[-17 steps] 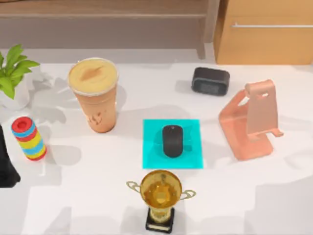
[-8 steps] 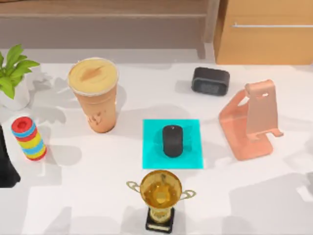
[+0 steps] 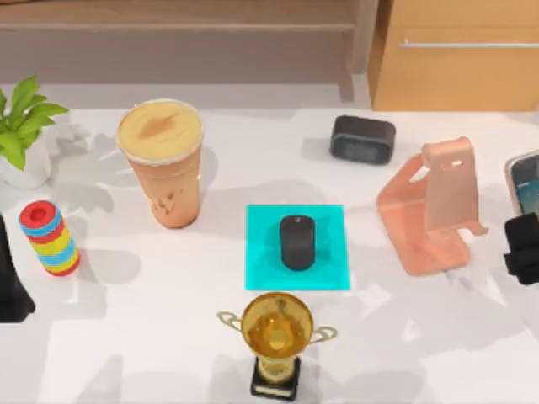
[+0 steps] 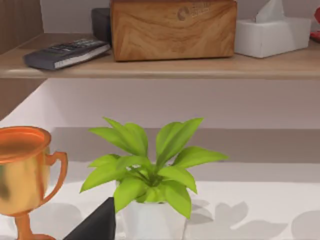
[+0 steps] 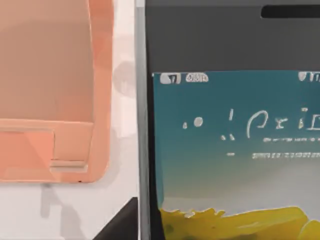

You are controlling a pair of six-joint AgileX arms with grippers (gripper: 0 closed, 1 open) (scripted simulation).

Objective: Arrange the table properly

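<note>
The white table (image 3: 126, 337) carries several objects. At its right edge my right gripper (image 3: 523, 246) comes into the top view, shut on a phone (image 3: 524, 181) with a lit screen. The phone (image 5: 225, 140) is seen close up in the right wrist view, with the peach phone stand (image 5: 47, 90) right beside it. That stand (image 3: 434, 210) rises just left of the phone in the top view. My left gripper (image 3: 10, 282) is parked at the table's left edge.
A black mouse (image 3: 296, 241) lies on a cyan mat (image 3: 261, 252) at the centre. Around it stand a gold trophy (image 3: 276, 337), an orange cup (image 3: 164, 164), a dark speaker (image 3: 362, 139), a potted plant (image 3: 21, 130) and a striped stack (image 3: 49, 238). A wooden cabinet (image 3: 455, 76) is behind.
My right gripper has come in from the right edge carrying the phone, and its shadow has spread over the right side of the table. Everything else stayed put.
</note>
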